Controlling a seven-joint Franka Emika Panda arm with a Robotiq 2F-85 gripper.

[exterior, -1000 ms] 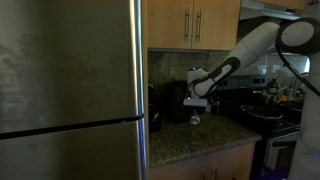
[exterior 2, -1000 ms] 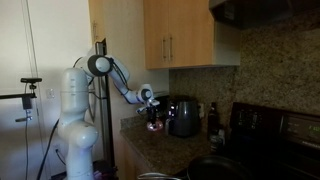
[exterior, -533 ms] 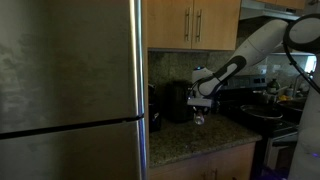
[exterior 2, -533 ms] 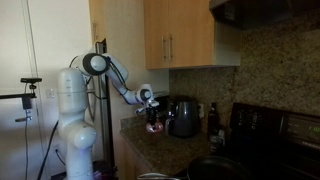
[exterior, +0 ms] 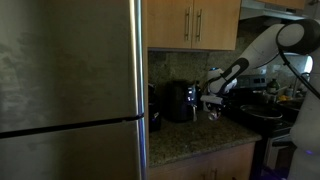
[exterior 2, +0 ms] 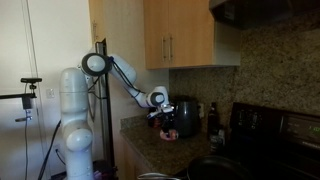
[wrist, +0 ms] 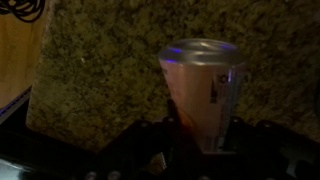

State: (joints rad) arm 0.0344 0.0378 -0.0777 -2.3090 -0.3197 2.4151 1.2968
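Claw [exterior: 211, 110] shifted along counter [exterior: 200, 140], clamped on cup [wrist: 203, 90], arm stretched out approx. horiz., wrist pointing down.

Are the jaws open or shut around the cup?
Shut: in the wrist view the jaws press the cup from both sides, above the granite counter.

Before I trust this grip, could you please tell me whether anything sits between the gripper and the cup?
Nothing visible does: in the wrist view the gripper is shut directly on the cup, with only the granite counter beyond it.
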